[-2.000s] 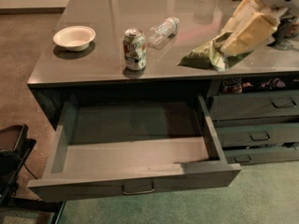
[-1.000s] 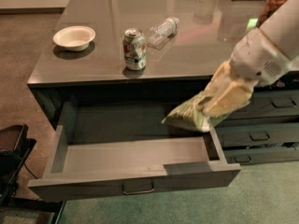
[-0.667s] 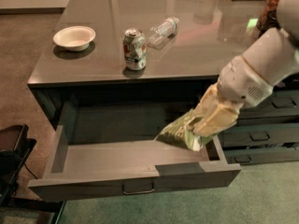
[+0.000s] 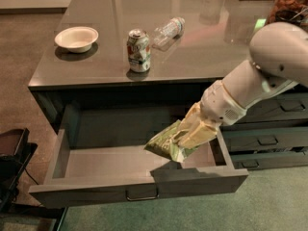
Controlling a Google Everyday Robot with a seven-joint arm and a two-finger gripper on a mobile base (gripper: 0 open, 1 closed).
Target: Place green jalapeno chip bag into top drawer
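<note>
**A:** Since two seconds ago, we see that the green jalapeno chip bag [image 4: 163, 146] has left the countertop [image 4: 216, 52] and come down into the open top drawer [image 4: 101, 160]. In the last moments it has sunk a little lower still.

**B:** We agree. And the gripper?

**A:** The gripper [image 4: 186, 139] hangs inside the drawer's right half, its tan fingers [image 4: 197, 134] clenched on the bag's upper end. The white arm [image 4: 269, 66] reaches in from two o'clock.

**B:** Where exactly do we place the bag?

**A:** It is at about five o'clock from the soda can [image 4: 138, 51], below the countertop's front edge. It hangs tilted, with its lower end pointing toward eight o'clock. We cannot tell whether it touches the drawer floor. A dark shadow lies just beneath it, against the front panel.

**B:** And the drawer itself?

**A:** It is pulled well out, with its bail handle [image 4: 142, 196] at six o'clock on the front panel.

**B:** Has anything else shifted?

**A:** Nothing that we can see. The can stands upright near the counter's front edge. The clear plastic bottle [image 4: 168, 31] lies on its side near the can, at two o'clock from it. The white bowl [image 4: 77, 38] sits at nine o'clock from the can, well apart. The narrower stacked drawers [image 4: 269, 139], at three o'clock from the top drawer, remain slightly open.
</note>
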